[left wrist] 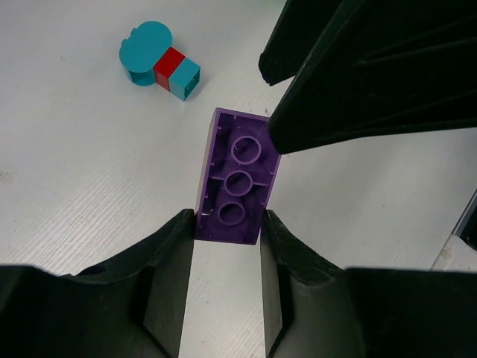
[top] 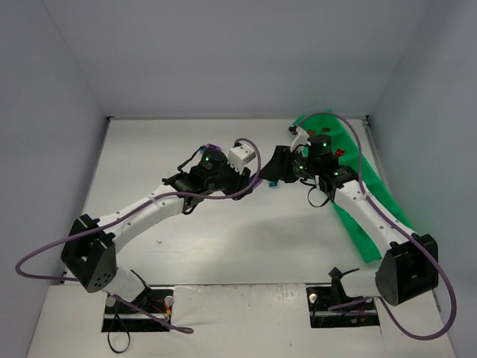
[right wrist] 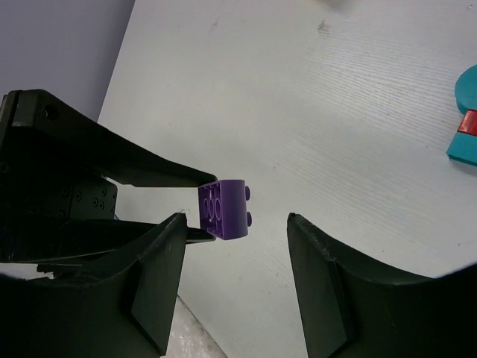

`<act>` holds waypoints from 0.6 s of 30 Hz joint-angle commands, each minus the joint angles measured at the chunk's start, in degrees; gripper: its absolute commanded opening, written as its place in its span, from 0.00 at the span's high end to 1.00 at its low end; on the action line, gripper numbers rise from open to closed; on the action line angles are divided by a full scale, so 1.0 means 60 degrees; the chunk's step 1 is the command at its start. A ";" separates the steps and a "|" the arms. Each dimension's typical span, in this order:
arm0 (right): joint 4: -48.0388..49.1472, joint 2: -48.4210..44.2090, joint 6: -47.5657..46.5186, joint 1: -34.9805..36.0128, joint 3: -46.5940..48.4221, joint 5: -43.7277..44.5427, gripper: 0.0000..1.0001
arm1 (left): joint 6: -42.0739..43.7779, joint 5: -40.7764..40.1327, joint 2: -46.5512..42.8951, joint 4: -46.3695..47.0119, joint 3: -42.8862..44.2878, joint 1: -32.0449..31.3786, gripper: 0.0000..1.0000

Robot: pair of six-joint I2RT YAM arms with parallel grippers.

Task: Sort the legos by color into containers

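Observation:
A purple lego brick (left wrist: 235, 183) is pinched at its near end between the fingertips of my left gripper (left wrist: 227, 222) and held above the table, hollow underside facing that camera. In the right wrist view the same purple brick (right wrist: 223, 209) sits between the wide-open jaws of my right gripper (right wrist: 235, 218), close to its left finger and apart from its right one. In the top view both grippers meet at mid-table, the left gripper (top: 247, 187) and the right gripper (top: 278, 168). The green tray (top: 373, 216) lies along the right side.
A teal-and-red brick cluster (left wrist: 160, 68) lies on the table just beyond the grippers and also shows in the right wrist view (right wrist: 466, 130). A small red brick (top: 339, 153) sits at the tray's far end. Purple cables loop around both arms.

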 commanded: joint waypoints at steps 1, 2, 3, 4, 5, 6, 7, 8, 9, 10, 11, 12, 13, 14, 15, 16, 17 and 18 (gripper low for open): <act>0.0661 0.0083 0.0046 0.0184 0.0247 -0.0239 0.48 | -0.0086 -0.0193 -0.0619 0.0820 0.0441 -0.0178 0.90; 0.0661 0.0127 0.0031 0.0228 0.0233 -0.0254 0.48 | -0.0071 -0.0222 -0.0634 0.0864 0.0441 -0.0192 0.90; 0.0646 0.0142 0.0017 0.0243 0.0218 -0.0283 0.48 | -0.0071 -0.0237 -0.0634 0.0893 0.0412 -0.0193 0.90; 0.0661 0.0171 0.0002 0.0257 0.0232 -0.0313 0.49 | -0.0071 -0.0266 -0.0648 0.0908 0.0426 -0.0207 0.90; 0.0646 0.0229 -0.0012 0.0287 0.0218 -0.0342 0.49 | -0.0071 -0.0266 -0.0648 0.0922 0.0412 -0.0222 0.90; 0.0646 0.0273 -0.0013 0.0301 0.0232 -0.0371 0.50 | -0.0071 -0.0281 -0.0648 0.0923 0.0397 -0.0236 0.90; 0.0661 0.0303 0.0002 0.0316 0.0233 -0.0400 0.50 | -0.0071 -0.0295 -0.0634 0.0923 0.0411 -0.0251 0.90; 0.0661 0.0361 0.0002 0.0316 0.0218 -0.0430 0.50 | -0.0071 -0.0296 -0.0634 0.1242 0.0426 -0.0266 0.90; 0.0661 0.0376 0.0002 0.0345 0.0218 -0.0445 0.50 | -0.0057 -0.0296 -0.0634 0.1274 0.0441 -0.0295 0.90; 0.0690 0.0376 0.0002 0.0345 0.0218 -0.0430 0.51 | -0.0057 -0.0310 -0.0619 0.1289 0.0441 -0.0324 0.90; 0.0690 0.0405 0.0002 0.0345 0.0203 -0.0401 0.52 | -0.0042 -0.0310 -0.0634 0.1347 0.0426 -0.0339 0.90; 0.0705 0.0406 -0.0027 0.0345 0.0189 -0.0401 0.55 | -0.0042 -0.0281 -0.0619 0.1347 0.0441 -0.0354 0.90; 0.0705 0.0406 -0.0027 0.0345 0.0189 -0.0357 0.57 | -0.0042 -0.0266 -0.0605 0.1362 0.0441 -0.0354 0.90; 0.0719 0.0391 -0.0042 0.0345 0.0174 -0.0284 0.60 | -0.0042 -0.0266 -0.0590 0.1377 0.0455 -0.0354 0.90; 0.0719 0.0406 -0.0056 0.0345 0.0159 -0.0255 0.68 | -0.0042 -0.0252 -0.0590 0.1377 0.0456 -0.0354 0.89; 0.0719 0.0420 -0.0071 0.0345 0.0159 -0.0269 0.72 | -0.0056 -0.0252 -0.0590 0.1391 0.0441 -0.0368 0.89; 0.0734 0.0464 -0.0086 0.0345 0.0159 -0.0283 0.83 | -0.0071 -0.0252 -0.0590 0.1449 0.0397 -0.0368 0.88; 0.0734 0.0479 -0.0086 0.0345 0.0159 -0.0284 0.89 | -0.0086 -0.0252 -0.0604 0.1464 0.0382 -0.0368 0.87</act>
